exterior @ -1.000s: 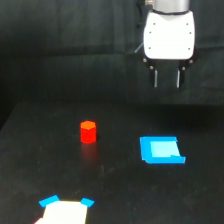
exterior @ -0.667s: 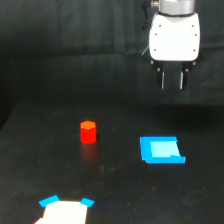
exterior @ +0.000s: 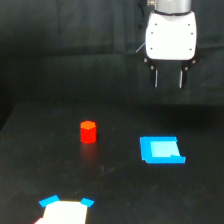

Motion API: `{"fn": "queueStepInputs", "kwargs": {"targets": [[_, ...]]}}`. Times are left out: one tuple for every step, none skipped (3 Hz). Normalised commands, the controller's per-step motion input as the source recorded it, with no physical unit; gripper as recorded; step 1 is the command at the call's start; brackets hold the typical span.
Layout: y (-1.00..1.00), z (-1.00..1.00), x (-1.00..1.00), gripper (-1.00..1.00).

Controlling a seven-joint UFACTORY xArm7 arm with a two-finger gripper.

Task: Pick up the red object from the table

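The table (exterior: pixel 45 165) looks matt black. The red object (exterior: pixel 88 132) seems smooth, bright plastic. Above, the gripper (exterior: pixel 168 79) has a glossy white plastic shell and dark fingers (exterior: pixel 156 78).

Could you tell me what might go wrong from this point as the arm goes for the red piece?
1. The white gripper with two dark fingers hangs high and well toward the exterior view's right of the small red-orange stubby block; a descent begun too early could land near the flat blue rectangle instead.
2. The block looks narrower than the open finger gap, but an off-centre approach may knock it over on the matte black table.
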Motion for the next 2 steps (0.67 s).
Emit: {"fn": "queueStepInputs", "kwargs": {"targets": [[0.48, -0.67, 1.00, -0.35], [0.04, -0.69, 1.00, -0.08]]}}
